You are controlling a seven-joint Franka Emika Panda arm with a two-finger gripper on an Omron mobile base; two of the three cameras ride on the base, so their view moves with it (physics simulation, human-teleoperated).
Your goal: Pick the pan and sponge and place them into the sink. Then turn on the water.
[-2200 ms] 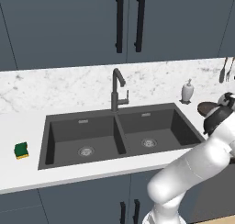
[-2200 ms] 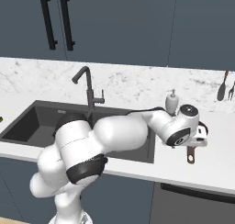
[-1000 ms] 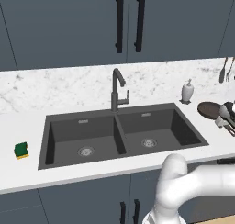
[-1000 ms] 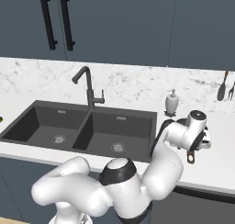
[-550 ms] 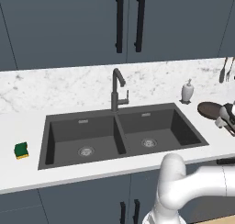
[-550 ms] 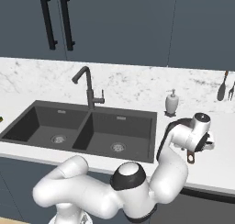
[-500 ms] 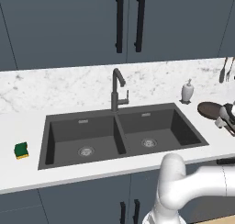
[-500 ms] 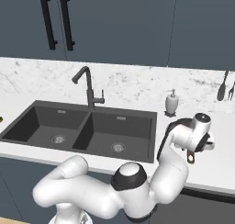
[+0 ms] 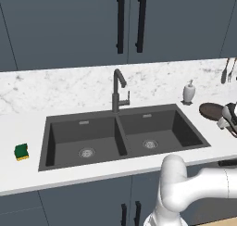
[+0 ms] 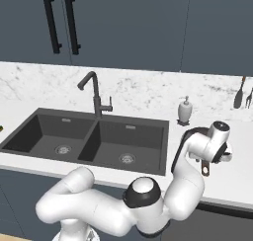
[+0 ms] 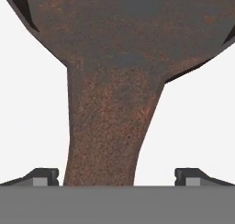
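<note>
A: What does the arm point(image 10: 99, 205) look like?
B: Glossy white, built of thick rounded segments, with dark grey rings at the joints and a white round cap on the elbow.
A: And the gripper point(image 11: 117, 175)?
B: Two small dark finger tips point(image 11: 43, 176), blocky, with lighter grey faces.

We see the sink point(image 9: 120, 134) set in the white counter point(image 9: 28, 128), the sponge point(image 9: 21, 152) well left of it, the faucet point(image 9: 118, 91) behind its divider, the soap dispenser point(image 9: 188, 91) and the pan point(image 9: 214, 112) to its right.
</note>
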